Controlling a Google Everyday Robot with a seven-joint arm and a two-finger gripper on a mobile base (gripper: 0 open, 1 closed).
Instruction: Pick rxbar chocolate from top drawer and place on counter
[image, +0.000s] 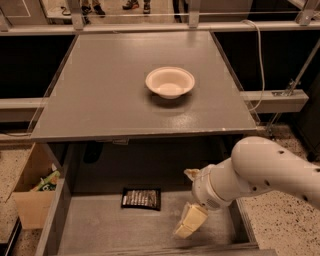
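Observation:
The rxbar chocolate (141, 198), a flat dark wrapper with pale lettering, lies on the grey bottom of the open top drawer (95, 225), near its back. My gripper (184, 202) hangs over the drawer's right half, just right of the bar and apart from it. Its pale fingers (190, 220) are spread open and hold nothing. The white arm reaches in from the right. The grey counter (110, 95) lies above the drawer.
A white bowl (170, 81) stands on the counter, right of centre. A cardboard box (30, 192) with green items stands on the floor left of the drawer. A white cable (259, 55) hangs by the counter's right edge. A railing runs behind.

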